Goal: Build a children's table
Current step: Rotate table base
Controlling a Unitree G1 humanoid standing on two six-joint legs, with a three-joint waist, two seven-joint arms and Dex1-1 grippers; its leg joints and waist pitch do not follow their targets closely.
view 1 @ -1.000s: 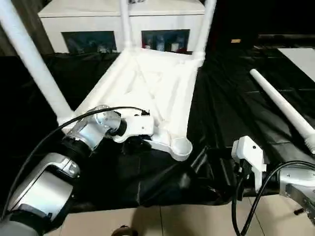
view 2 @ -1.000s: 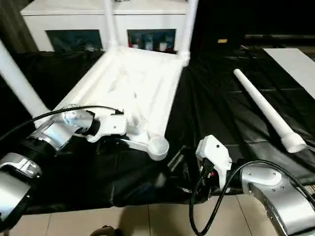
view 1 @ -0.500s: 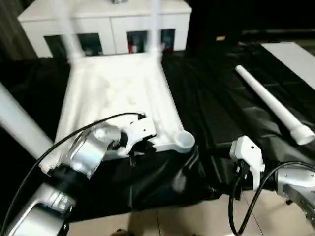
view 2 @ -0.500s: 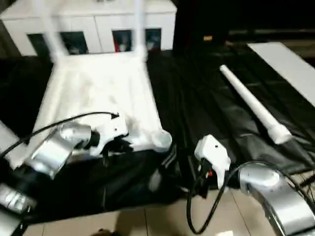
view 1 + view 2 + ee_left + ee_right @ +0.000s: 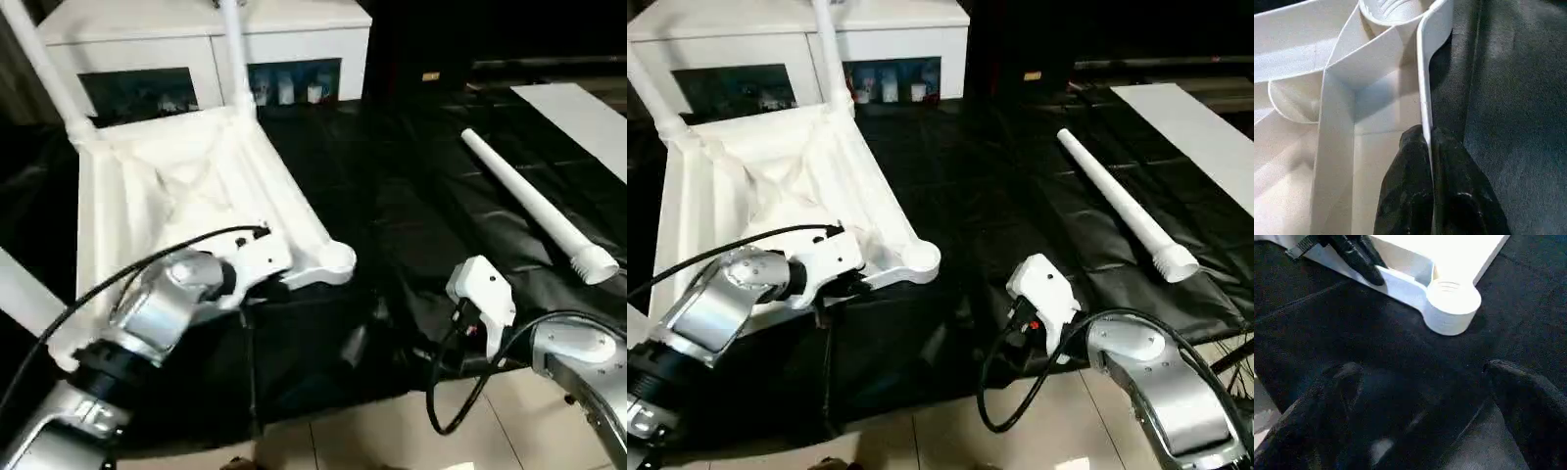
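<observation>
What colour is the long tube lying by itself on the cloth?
White. The loose leg shows best in the right eye view, lying on the black cloth.

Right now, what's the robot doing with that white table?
Left gripper shut on tabletop rim. Right gripper open, empty. Near corner socket empty, spare leg on the black cloth. Nothing in the way.

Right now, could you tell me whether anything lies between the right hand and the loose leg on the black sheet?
Nothing visible does. The right hand is open and hangs above the black sheet beside the tabletop's empty corner socket. The loose leg lies farther out on the robot's right, with bare sheet between them.
</observation>
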